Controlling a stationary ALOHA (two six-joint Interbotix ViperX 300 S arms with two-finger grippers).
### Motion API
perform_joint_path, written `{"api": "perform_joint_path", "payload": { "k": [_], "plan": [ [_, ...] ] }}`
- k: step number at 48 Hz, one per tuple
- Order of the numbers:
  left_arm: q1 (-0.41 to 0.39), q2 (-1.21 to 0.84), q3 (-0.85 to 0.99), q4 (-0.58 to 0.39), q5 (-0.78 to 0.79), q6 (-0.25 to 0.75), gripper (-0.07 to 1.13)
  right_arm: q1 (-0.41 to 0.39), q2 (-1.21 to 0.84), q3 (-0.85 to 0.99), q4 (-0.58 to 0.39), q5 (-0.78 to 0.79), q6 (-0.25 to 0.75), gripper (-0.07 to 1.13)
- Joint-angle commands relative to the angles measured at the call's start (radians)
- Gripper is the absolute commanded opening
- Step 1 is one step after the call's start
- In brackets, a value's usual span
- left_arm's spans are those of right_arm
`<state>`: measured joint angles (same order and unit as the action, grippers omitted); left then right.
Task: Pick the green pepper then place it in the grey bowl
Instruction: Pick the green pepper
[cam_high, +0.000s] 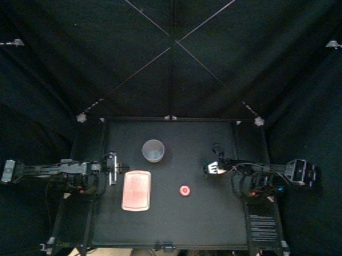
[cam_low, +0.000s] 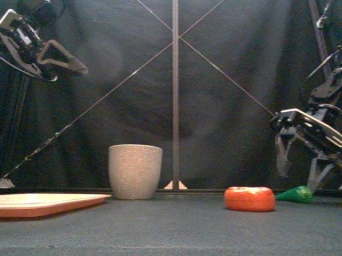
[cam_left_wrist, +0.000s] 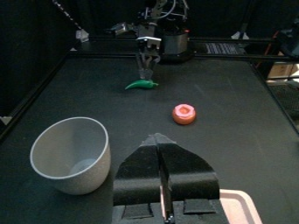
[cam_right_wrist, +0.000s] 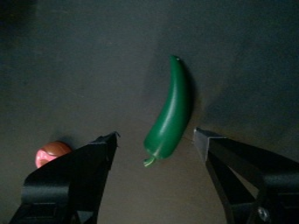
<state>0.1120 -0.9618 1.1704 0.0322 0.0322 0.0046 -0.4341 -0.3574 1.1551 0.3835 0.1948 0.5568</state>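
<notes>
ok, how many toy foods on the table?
2. Green pepper below the right gripper's open jaws; red toy mid-table, between it and the tray. Cup looks empty.

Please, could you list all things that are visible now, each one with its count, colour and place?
grey bowl: one, grey, upright at the back middle of the table.
pink plate: one, pink, flat, front left of the middle.
red round toy: one, red, right of the plate.
green pepper: one, green, lying at the right, under the right pincer.
table: one, black.
left pincer: one, shut, empty, raised at the left.
right pincer: one, open, over the pepper.
</notes>
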Motion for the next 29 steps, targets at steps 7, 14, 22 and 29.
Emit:
{"api": "perform_joint_path", "payload": {
  "k": [7, 14, 22, 29],
  "plan": [
    [0.002, 0.002, -0.017, 0.002, -0.012, 0.002, 0.11, -0.006, 0.081, -0.038, 0.0, -0.002, -0.002, 1.01],
    [0.002, 0.002, -0.017, 0.003, -0.012, 0.002, 0.11, -0.005, 0.103, -0.051, -0.003, 0.0, -0.002, 1.0],
    [0.002, 0.0, -0.015, 0.002, -0.012, 0.002, 0.11, 0.002, 0.103, -0.051, -0.011, 0.012, 0.0, 0.79],
    [0.002, -0.005, -0.015, 0.002, -0.012, 0.002, 0.11, 0.002, 0.103, -0.054, -0.031, 0.014, 0.0, 0.59]
  ]
}}
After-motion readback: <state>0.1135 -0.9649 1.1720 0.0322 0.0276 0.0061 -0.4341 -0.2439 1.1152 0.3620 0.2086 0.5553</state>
